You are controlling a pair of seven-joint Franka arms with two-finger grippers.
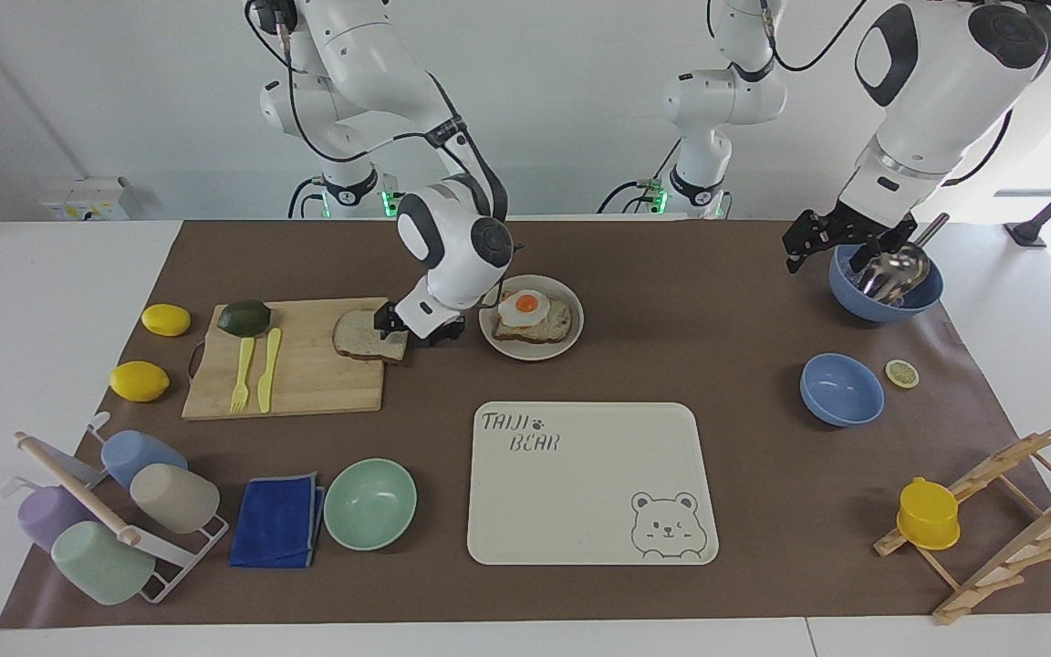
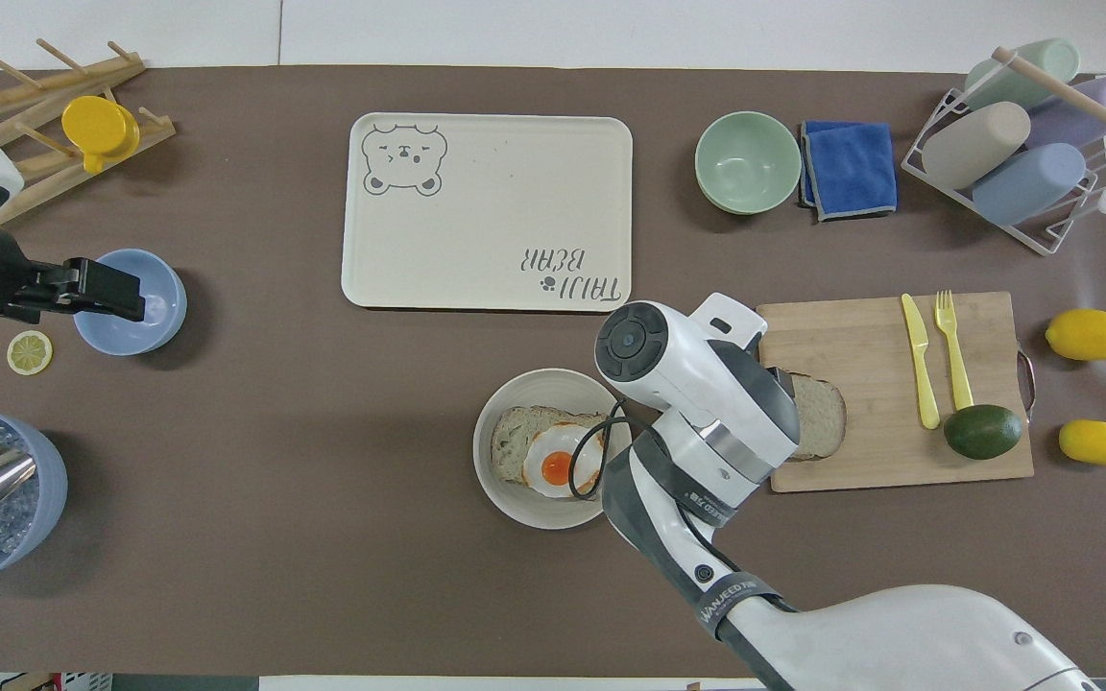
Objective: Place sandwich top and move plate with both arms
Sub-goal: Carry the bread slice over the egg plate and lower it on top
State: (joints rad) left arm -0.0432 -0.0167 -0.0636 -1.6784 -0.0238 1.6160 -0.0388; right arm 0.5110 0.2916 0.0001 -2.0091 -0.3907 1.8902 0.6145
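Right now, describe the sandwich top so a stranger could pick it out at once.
Find the wooden cutting board toward the right arm's end. The sandwich top lies on its corner nearest the plate, under the open right gripper. It is plain; the plate's slice carries a fried egg.
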